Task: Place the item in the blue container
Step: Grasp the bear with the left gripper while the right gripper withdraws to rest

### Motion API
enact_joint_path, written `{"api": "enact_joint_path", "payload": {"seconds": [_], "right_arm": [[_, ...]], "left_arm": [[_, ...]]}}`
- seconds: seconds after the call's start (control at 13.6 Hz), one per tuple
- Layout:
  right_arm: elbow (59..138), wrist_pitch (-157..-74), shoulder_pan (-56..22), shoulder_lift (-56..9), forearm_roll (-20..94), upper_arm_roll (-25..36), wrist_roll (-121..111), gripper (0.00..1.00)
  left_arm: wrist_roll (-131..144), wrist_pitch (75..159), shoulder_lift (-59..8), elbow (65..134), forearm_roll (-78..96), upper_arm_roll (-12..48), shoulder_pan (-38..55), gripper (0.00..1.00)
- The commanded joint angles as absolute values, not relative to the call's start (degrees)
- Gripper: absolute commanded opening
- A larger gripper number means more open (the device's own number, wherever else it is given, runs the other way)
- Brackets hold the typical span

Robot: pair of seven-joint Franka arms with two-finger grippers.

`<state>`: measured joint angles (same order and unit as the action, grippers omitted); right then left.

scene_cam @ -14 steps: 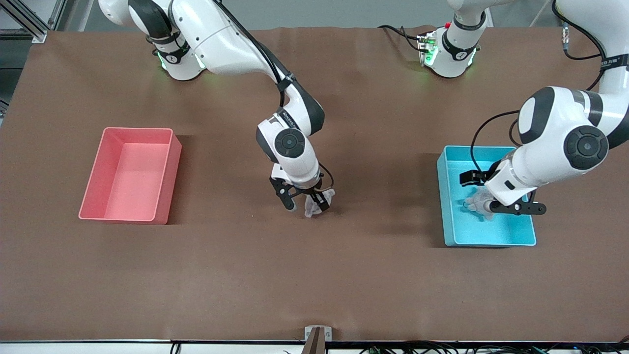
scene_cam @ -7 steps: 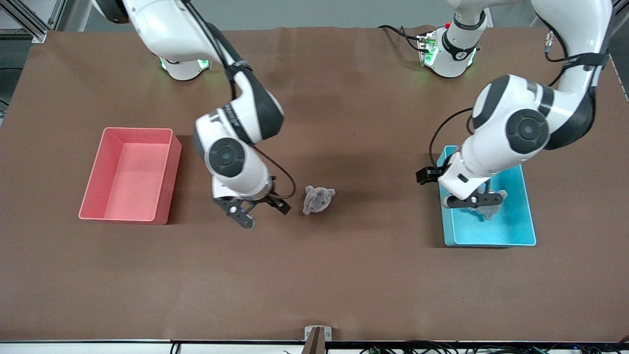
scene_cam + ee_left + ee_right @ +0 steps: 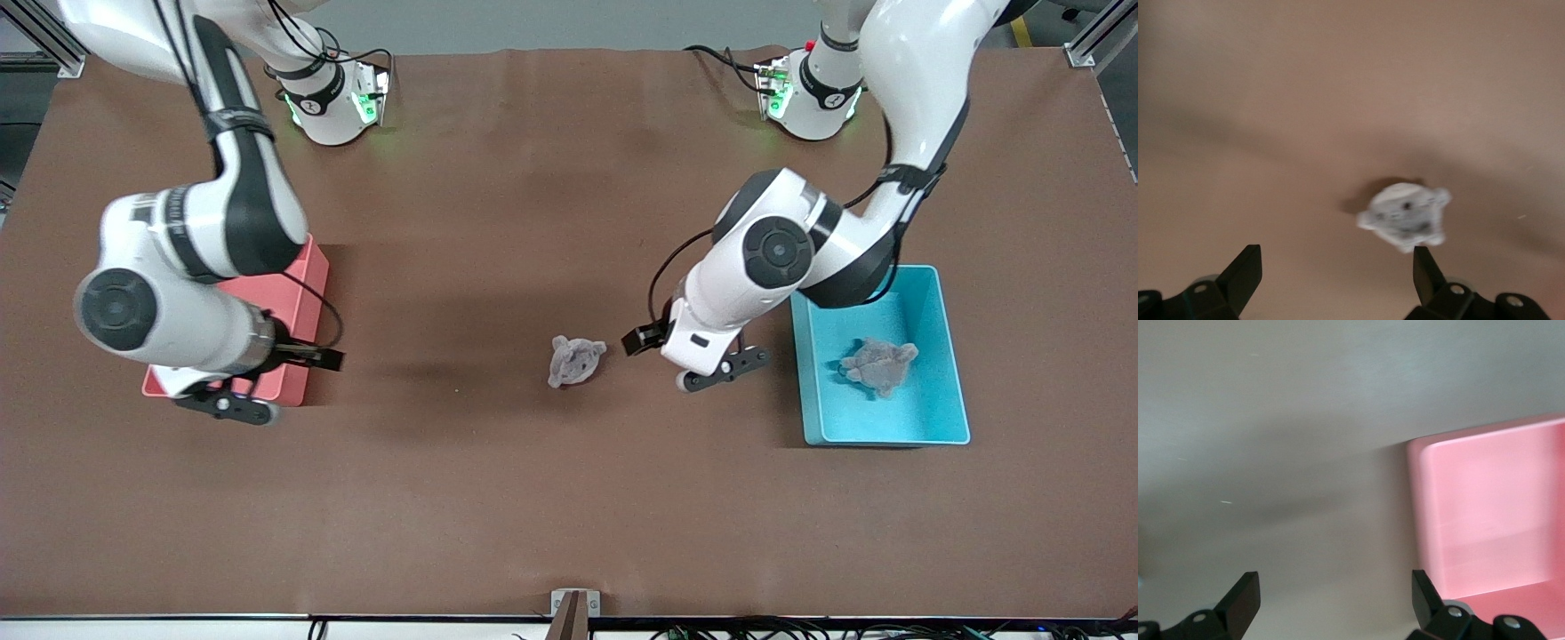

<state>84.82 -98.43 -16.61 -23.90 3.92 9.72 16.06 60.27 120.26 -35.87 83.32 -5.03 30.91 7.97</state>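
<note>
A small grey plush toy (image 3: 575, 360) lies on the brown table (image 3: 551, 498) near its middle; it also shows in the left wrist view as the plush toy (image 3: 1405, 217). My left gripper (image 3: 722, 370) hangs open and empty over the table between this toy and the blue container (image 3: 951, 356). In the left wrist view the left gripper (image 3: 1336, 280) has the plush toy on the table ahead of its open fingers. A second grey plush toy (image 3: 880, 366) lies inside the blue container. My right gripper (image 3: 227, 405) is open and empty over the near corner of the pink bin.
The pink bin (image 3: 302, 302) stands toward the right arm's end of the table, mostly covered by the right arm. In the right wrist view the right gripper (image 3: 1335, 600) is over bare table, with the pink bin (image 3: 1491, 513) beside it.
The right gripper let go of the plush toy at the table's middle and swung away to the pink bin. The left gripper left the other toy in the blue container and moved toward the middle toy.
</note>
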Motion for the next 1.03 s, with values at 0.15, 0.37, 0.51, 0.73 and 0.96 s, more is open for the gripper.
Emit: {"api": "enact_joint_path", "payload": {"seconds": [0.15,0.37,0.51,0.73,0.96], "right_arm": [[85.4,-95.3,-6.7,-19.7,1.9,8.4,1.8,1.00],[81.5,-92.8,-2.5,-19.8,1.1,8.6,0.5,1.00],[80.9,-92.7,-1.2,-19.8,0.3,8.6,-1.2,1.00],[80.8,-92.0,-0.5,-19.8,0.2,9.2,-1.8,1.00],[80.8,-92.0,0.2,-19.9,0.1,9.4,-6.6,1.00]], "left_arm": [[69.9,131.8,-44.0,77.1,-5.5,24.5,17.6,1.00],[77.0,137.7,-47.5,76.6,-5.3,20.7,22.8,1.00],[85.1,137.7,-48.5,76.6,-5.2,20.6,24.2,1.00],[87.5,136.2,-49.3,76.9,-5.4,20.6,24.4,1.00],[87.4,133.1,-49.7,76.9,-5.6,20.3,24.8,1.00]]}}
